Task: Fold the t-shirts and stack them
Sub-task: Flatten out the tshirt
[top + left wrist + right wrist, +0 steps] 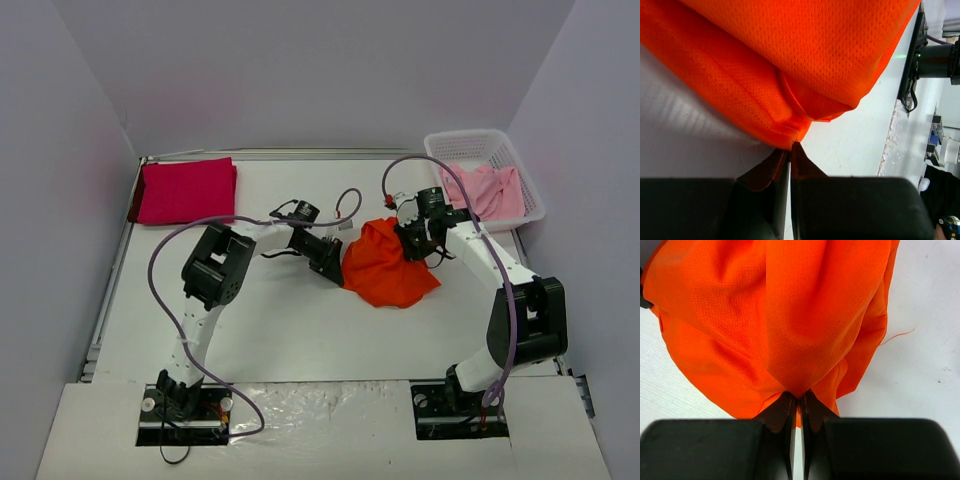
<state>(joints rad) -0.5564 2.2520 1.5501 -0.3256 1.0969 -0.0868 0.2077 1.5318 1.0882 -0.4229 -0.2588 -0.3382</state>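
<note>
**Orange t-shirt (388,265) held bunched between both grippers, mid-table (280,330).**

The left gripper (790,150) is clamped on a hemmed edge at the shirt's left side. The right gripper (800,397) is pinched on a gathered fold at its far-right top. The cloth lies crumpled between them and droops onto the table; collar and sleeve direction are unreadable, and no long axis is clear. Judged next: draw the grips apart sideways to spread it. The magenta-red t-shirt (185,190) lies folded far left; the pale pink t-shirt (490,190) sits in the white basket (470,140).
</note>
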